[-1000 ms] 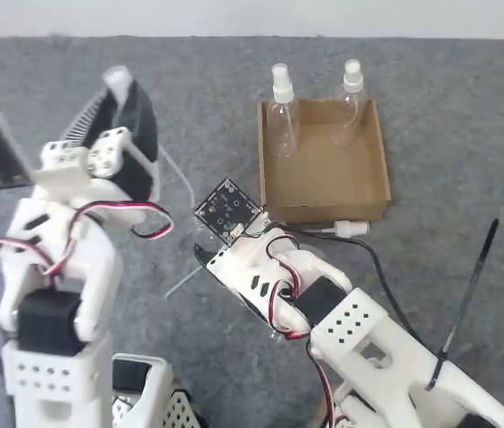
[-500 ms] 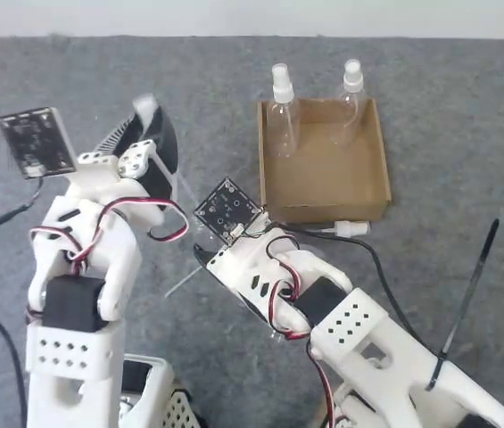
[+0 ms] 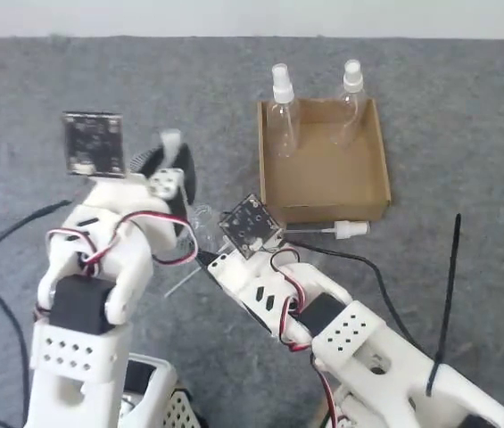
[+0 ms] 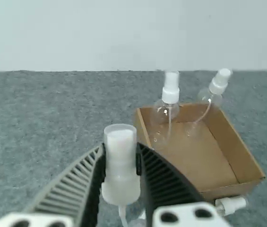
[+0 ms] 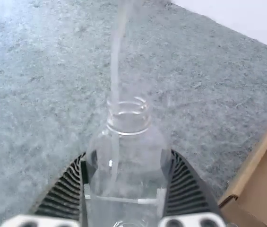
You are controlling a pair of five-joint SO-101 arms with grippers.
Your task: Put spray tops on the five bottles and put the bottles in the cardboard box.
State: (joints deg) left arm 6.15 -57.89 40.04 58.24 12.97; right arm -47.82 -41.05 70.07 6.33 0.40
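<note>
My left gripper (image 4: 120, 158) is shut on a white spray top (image 4: 120, 165), held upright with its thin tube hanging down; in the high view this spray top (image 3: 171, 141) is left of the cardboard box (image 3: 323, 192). My right gripper (image 5: 126, 165) is shut on a clear open-necked bottle (image 5: 126, 142), and the tube (image 5: 116, 56) runs down into its neck. From above, that bottle (image 3: 200, 217) sits just below the left gripper (image 3: 172, 153). Two capped bottles (image 3: 281, 107) (image 3: 351, 94) stand at the back of the box. A loose spray top (image 3: 345, 230) lies at the box's front edge.
A thin white stick (image 3: 180, 283) lies on the grey mat (image 3: 466, 134) between the arms. A black strap (image 3: 448, 303) stands up at the right. A black cable (image 3: 2, 245) trails at the left. The mat is bare to the right of the box.
The left arm has swung right with the spray top, bringing it over the bottle that the right gripper holds. The right arm's wrist has shifted a little.
</note>
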